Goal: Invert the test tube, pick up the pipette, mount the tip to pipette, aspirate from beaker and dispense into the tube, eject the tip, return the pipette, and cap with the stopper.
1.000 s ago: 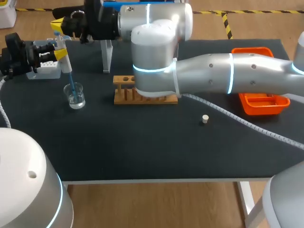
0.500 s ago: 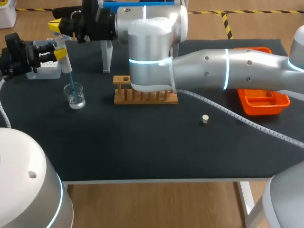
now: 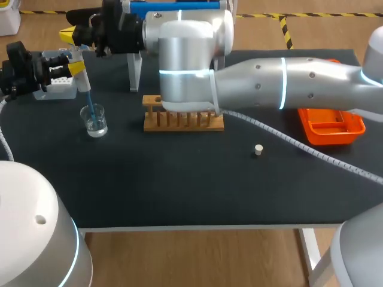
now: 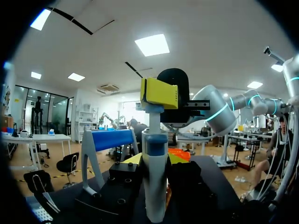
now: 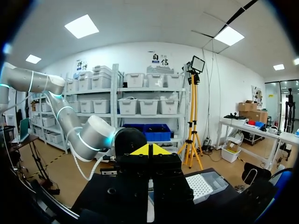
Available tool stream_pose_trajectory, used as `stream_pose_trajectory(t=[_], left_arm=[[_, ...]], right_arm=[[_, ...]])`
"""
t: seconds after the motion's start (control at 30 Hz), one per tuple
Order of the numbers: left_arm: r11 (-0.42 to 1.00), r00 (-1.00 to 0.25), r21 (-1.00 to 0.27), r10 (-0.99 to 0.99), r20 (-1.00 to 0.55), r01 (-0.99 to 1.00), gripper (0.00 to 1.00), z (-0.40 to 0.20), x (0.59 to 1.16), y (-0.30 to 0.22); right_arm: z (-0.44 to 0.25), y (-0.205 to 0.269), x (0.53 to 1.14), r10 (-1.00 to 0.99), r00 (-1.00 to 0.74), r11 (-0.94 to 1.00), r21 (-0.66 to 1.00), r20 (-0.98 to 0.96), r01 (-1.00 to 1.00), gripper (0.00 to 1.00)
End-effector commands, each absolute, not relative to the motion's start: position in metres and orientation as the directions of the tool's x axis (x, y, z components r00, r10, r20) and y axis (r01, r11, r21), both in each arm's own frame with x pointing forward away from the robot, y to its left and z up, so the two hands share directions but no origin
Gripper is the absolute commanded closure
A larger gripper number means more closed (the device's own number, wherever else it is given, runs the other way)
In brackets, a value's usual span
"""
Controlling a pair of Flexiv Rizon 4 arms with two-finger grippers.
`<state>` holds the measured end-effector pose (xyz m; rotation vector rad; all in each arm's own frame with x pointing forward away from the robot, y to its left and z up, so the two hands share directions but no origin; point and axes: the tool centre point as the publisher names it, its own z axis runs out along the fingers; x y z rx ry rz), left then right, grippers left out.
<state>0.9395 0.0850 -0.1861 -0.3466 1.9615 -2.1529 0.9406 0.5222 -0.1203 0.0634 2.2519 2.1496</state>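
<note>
My left gripper (image 3: pixel 76 67) is shut on the white pipette (image 3: pixel 81 76), which stands tilted with its blue tip (image 3: pixel 90 107) down in the glass beaker (image 3: pixel 95 120). In the left wrist view the pipette (image 4: pixel 154 182) rises between my left gripper's (image 4: pixel 154 161) fingers. My right gripper (image 3: pixel 67 34) is shut, and in that view its yellow tips (image 4: pixel 160 92) rest on the pipette's plunger. The right wrist view shows my right gripper (image 5: pixel 150 150) with nothing held. A wooden tube rack (image 3: pixel 182 118) is partly hidden by my right arm; no test tube shows. The small stopper (image 3: pixel 258 149) lies on the mat.
A white tip box (image 3: pixel 58 86) sits behind the left gripper and shows ahead of the right gripper as well (image 5: pixel 205 184). The pipette stand (image 3: pixel 136 70) with its blue bar (image 4: pixel 112 139) is at the back. An orange tray (image 3: pixel 332 128) lies at the right.
My right arm's wrist and forearm have swung left and back, covering less of the rack. Its gripper stays above the pipette. The left arm and pipette have not moved.
</note>
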Motion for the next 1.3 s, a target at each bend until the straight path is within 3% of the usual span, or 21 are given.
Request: stream_pose_trajectory(t=[0.03, 1.3], left_arm=[[-0.096, -0.953, -0.995, -0.302, 0.032, -0.003, 1.0, -0.186, 0.941, 0.087], [-0.096, -0.953, -0.995, -0.302, 0.032, -0.003, 1.0, -0.186, 0.941, 0.087]], right_arm=[[-0.123, 0.524, 0.94, 0.052, -0.999, 0.049, 0.999, 0.01, 0.012, 1.0], [-0.152, 0.523, 0.936, 0.057, -0.998, 0.087, 0.995, 0.04, 0.045, 1.0]])
